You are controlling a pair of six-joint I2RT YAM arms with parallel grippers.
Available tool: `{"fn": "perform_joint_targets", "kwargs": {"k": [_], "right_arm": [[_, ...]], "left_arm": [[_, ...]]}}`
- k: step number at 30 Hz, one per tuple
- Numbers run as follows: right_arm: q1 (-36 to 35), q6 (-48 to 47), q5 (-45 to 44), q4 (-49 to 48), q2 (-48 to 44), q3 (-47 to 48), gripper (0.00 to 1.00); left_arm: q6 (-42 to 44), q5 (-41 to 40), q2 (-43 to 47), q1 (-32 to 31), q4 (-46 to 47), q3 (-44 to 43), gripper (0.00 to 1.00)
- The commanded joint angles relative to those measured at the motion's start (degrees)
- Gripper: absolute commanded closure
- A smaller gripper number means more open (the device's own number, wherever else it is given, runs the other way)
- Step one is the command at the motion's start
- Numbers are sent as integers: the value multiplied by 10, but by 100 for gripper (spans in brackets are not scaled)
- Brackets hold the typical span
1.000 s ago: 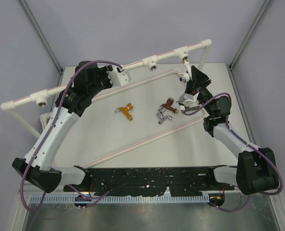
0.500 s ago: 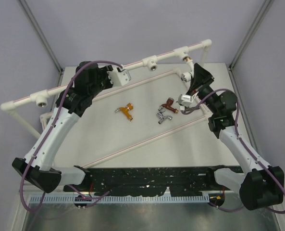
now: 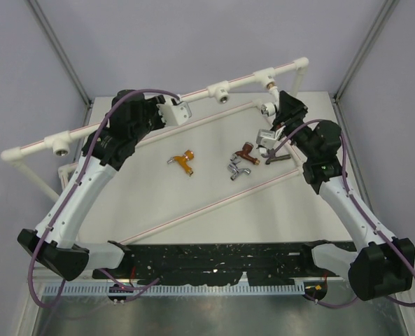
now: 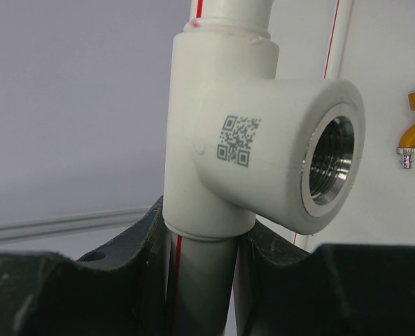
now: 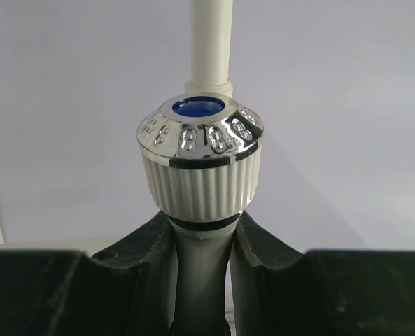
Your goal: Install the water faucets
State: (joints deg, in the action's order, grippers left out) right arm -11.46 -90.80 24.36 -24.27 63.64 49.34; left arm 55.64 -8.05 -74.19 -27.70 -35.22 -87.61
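The white faucet, at upper right in the top view, is pinched by the right claw. The white pipe frame is pinched below a tee socket by the left claw. The orange-gold faucet, copper-brown faucet and chrome faucet are laid mid-frame on the counter.

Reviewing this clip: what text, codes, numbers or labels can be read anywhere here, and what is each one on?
QR code, no lettering: side of the tee socket of the pipe frame.
Embossed marks, perhaps "8"s, too distorted to read: chrome ring on the white faucet.
No other text.
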Motion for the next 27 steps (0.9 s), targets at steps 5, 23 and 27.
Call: {"fn": "perform_joint_targets", "kwargs": {"k": [5, 23, 27], "right_arm": [[-11, -39, -7, 46, 26, 43, 95], [-39, -22, -68, 165, 56, 127, 95], [-38, 18, -64, 167, 62, 137, 95]], "left_arm": [[-101, -23, 3, -13, 18, -12, 100], [-91, -21, 9, -17, 10, -8, 100], [-90, -14, 10, -19, 6, -8, 100]]}}
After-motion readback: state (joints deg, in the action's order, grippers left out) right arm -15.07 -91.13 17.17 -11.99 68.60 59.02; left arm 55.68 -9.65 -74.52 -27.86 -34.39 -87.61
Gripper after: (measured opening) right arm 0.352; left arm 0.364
